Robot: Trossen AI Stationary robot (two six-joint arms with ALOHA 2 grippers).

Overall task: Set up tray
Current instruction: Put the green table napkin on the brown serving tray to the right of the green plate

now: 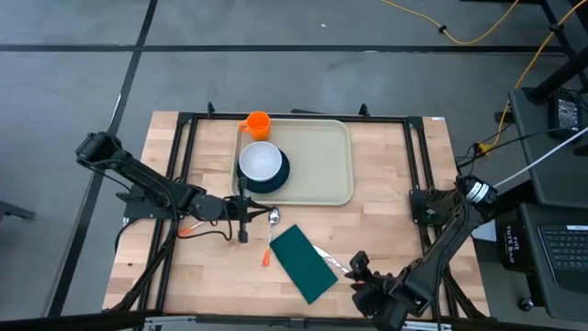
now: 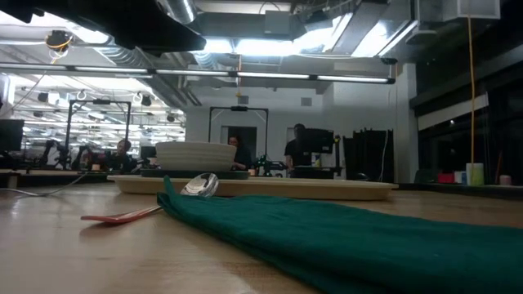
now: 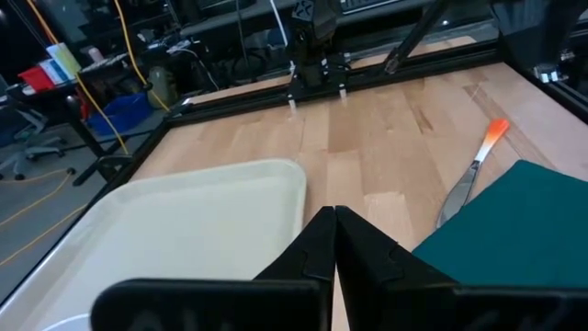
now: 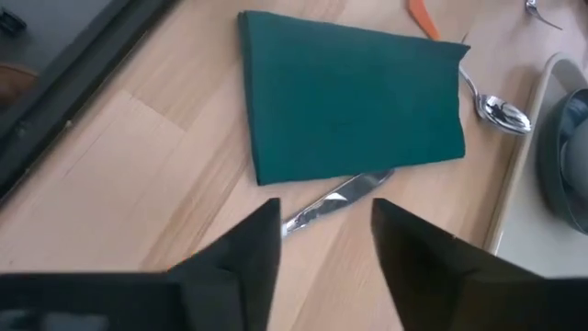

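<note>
Now, step: right gripper is hovering released above the silver metal knife, just beside the dark green cloth napkin.
Advice: descending squarely, straddling the blade, avoiding cloth.
Left gripper: waiting clenched, empty, beyond the napkin, beside the beige plastic tray.

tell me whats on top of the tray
On the tray sits a dark plate with a white bowl on it. The bowl covers most of the plate. The orange cup stands in a corner of the tray.

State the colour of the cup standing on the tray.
Orange; the cup on the cream tray shows best in the high view.
</note>
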